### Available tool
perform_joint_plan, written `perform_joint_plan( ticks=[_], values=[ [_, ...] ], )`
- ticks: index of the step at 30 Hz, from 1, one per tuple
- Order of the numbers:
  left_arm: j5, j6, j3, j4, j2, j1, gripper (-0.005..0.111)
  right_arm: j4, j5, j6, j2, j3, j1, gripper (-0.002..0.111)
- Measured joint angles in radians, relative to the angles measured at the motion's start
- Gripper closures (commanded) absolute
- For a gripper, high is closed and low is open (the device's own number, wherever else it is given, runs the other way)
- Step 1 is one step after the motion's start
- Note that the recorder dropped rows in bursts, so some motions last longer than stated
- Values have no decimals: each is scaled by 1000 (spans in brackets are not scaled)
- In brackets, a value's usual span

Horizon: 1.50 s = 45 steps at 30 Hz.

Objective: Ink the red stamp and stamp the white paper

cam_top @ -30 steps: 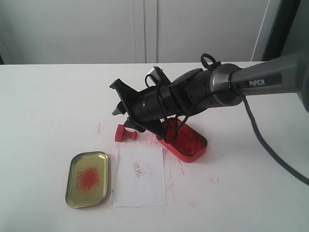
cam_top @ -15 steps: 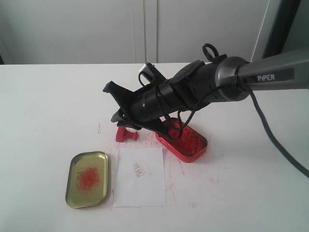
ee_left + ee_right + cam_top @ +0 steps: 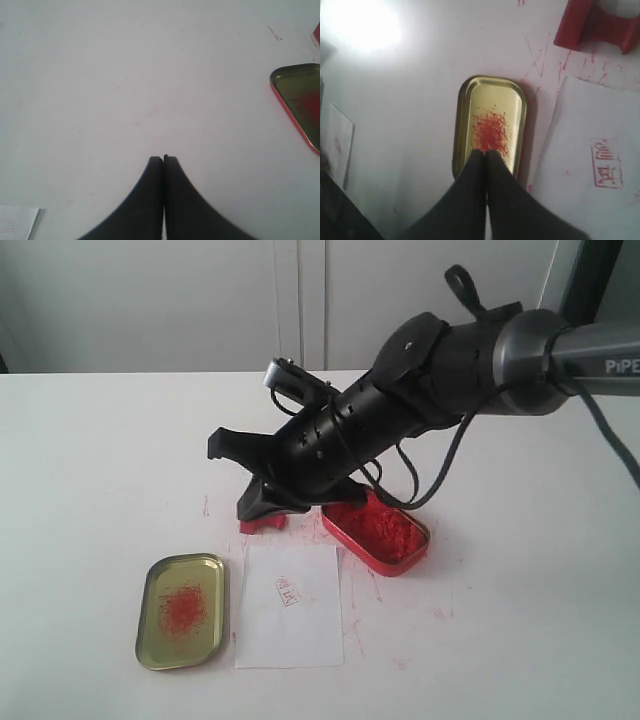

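Right wrist view — red stamp (image 3: 585,25) lies apart from closed right tool (image 3: 485,155).

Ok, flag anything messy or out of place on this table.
The red stamp lies tipped on its side beside the red ink tin. Stray red ink streaks mark the white tabletop around the white paper, and the gold lid carries a red smudge inside.

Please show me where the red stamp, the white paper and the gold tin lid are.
red stamp (image 3: 592,27), right wrist view, middle of its body.
white paper (image 3: 292,632), exterior view, blank lower part.
gold tin lid (image 3: 172,578), exterior view, bare inner floor.
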Motion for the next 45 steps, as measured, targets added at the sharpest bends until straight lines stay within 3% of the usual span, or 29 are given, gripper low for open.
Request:
perform_joint_plan(
  ticks=[8,21,45],
  values=[
    [0,0,0,0,0,0,107,-208,151,19,-61,0,-13,108],
    [0,0,0,0,0,0,107,-568,272,301,-147,0,-31,108],
    [0,0,0,0,0,0,107,-793,321,403,-441,262,-428,108]
  ],
)
